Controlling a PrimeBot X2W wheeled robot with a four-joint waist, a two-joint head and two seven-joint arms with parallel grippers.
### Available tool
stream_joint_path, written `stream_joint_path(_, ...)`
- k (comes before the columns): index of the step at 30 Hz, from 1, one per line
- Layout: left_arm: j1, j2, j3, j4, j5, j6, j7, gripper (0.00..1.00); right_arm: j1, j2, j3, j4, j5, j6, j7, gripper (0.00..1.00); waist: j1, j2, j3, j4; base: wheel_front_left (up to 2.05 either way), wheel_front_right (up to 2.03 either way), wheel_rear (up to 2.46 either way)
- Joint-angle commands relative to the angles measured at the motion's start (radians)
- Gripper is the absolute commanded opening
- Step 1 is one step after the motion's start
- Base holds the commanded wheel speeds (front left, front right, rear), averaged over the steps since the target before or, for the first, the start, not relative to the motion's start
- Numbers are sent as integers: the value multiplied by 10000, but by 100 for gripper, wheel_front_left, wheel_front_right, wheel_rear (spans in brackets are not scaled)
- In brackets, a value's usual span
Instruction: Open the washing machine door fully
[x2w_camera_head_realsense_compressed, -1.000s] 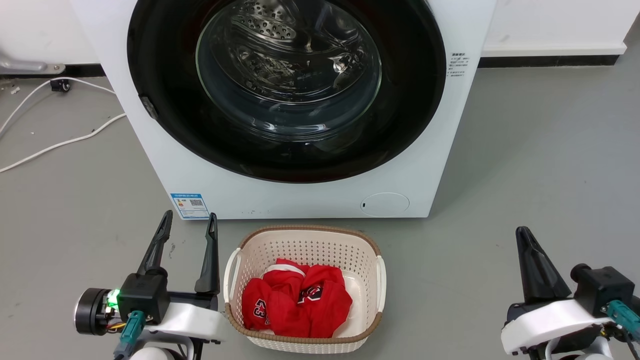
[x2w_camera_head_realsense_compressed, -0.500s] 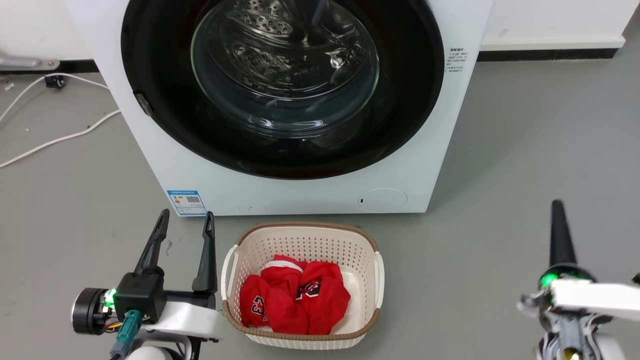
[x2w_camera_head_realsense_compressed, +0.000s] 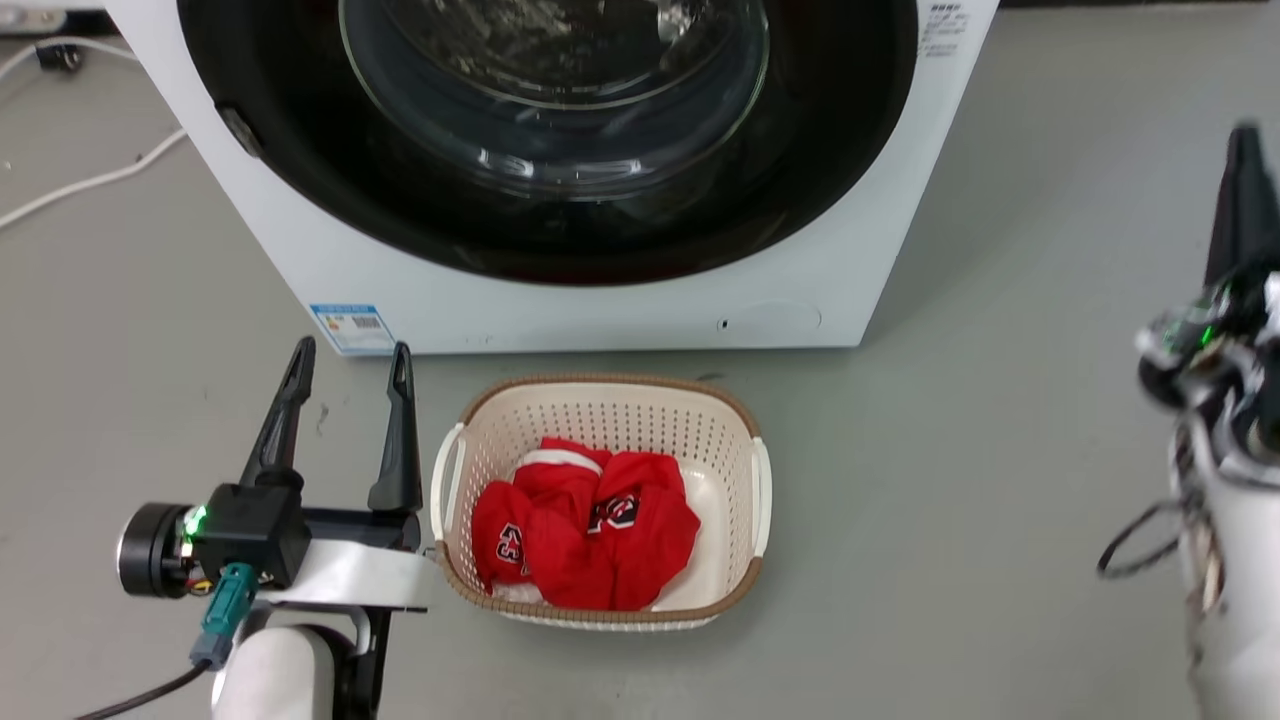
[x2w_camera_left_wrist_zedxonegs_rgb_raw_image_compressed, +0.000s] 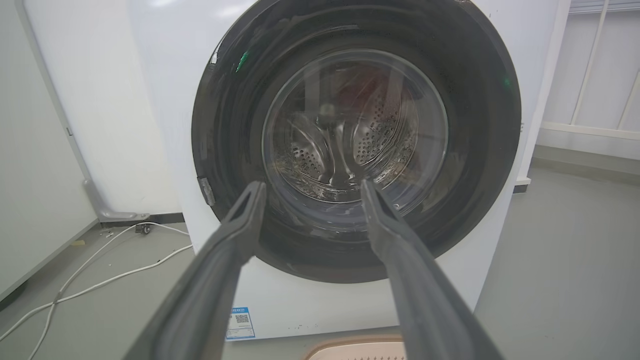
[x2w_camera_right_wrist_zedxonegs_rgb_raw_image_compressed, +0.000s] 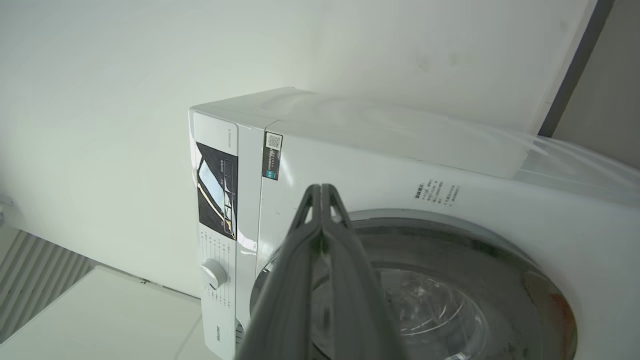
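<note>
The washing machine (x2w_camera_head_realsense_compressed: 560, 305) is a white front-loader at the top of the head view. Its washing machine door (x2w_camera_head_realsense_compressed: 850, 150), a glossy black disc with a clear glass centre, lies closed against the front. My left gripper (x2w_camera_head_realsense_compressed: 350, 348) is held up above the floor in front of the machine, open and holding nothing. In the left wrist view its fingers (x2w_camera_left_wrist_zedxonegs_rgb_raw_image_compressed: 312, 186) point at the door (x2w_camera_left_wrist_zedxonegs_rgb_raw_image_compressed: 480, 150), well apart from it. My right gripper (x2w_camera_head_realsense_compressed: 1243, 150) is raised at the right edge and blurred. In the right wrist view the right gripper (x2w_camera_right_wrist_zedxonegs_rgb_raw_image_compressed: 322, 189) has its fingers pressed together, aimed at the machine's (x2w_camera_right_wrist_zedxonegs_rgb_raw_image_compressed: 350, 160) upper part above the door (x2w_camera_right_wrist_zedxonegs_rgb_raw_image_compressed: 505, 270).
A cream perforated basket (x2w_camera_head_realsense_compressed: 600, 388) with red clothes (x2w_camera_head_realsense_compressed: 585, 525) stands on the grey floor just before the machine, right of my left gripper. White cables (x2w_camera_head_realsense_compressed: 90, 180) run on the floor at the left. A small dark catch (x2w_camera_head_realsense_compressed: 238, 130) sits on the door's left rim.
The head camera has tilted down and come closer, so the whole picture has shifted. My right arm has swung up from the lower right to the right edge. The left gripper stays open.
</note>
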Motion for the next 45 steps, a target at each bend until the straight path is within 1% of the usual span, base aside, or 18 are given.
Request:
stream_joint_path(1,-194,-6,26,-40,32,-38,-24,100,-487,-180,16,222,-33,1,167,0,0,-1,332,68,0,0,0)
stream_joint_path(6,-549,36,113,-142,44,-128,-24,100,-2739,-885,461,1764,-374,2,1398,0,0,-1,886,186,0,0,0)
stream_joint_path(10,-775,67,170,-216,74,-206,-24,100,-4478,-1162,972,3083,-837,2,2519,0,0,-1,1259,235,0,0,0)
stream_joint_path(15,-1007,61,205,-342,67,-256,-24,100,-6482,-1156,1400,4896,-1476,1,3626,0,0,-1,1653,302,0,0,0)
stream_joint_path(21,-1349,19,140,-454,59,-324,-24,100,-8638,-900,1782,7161,-2448,1,4272,0,0,-1,2156,424,0,0,0)
stream_joint_path(26,-1618,-11,136,-524,31,-364,-24,100,-10011,-646,2150,8605,-3232,1,4592,0,0,-1,2567,486,0,0,0)
stream_joint_path(30,-1796,-38,119,-542,12,-399,-24,100,-10712,-494,2332,9282,-3617,1,4639,0,0,-1,2807,548,0,0,0)
stream_joint_path(36,-1952,-66,99,-520,22,-449,-24,100,-11214,-410,2375,9697,-3972,1,4685,0,0,-1,3037,613,0,0,0)
stream_joint_path(41,-2020,-80,119,-496,62,-466,-24,100,-11348,-137,2216,9821,-3828,2,5460,0,0,-1,3156,608,0,0,0)
stream_joint_path(45,-2048,-95,138,-457,85,-477,-24,100,-11317,-133,2146,9861,-3744,2,6187,0,0,-1,3140,570,0,0,0)
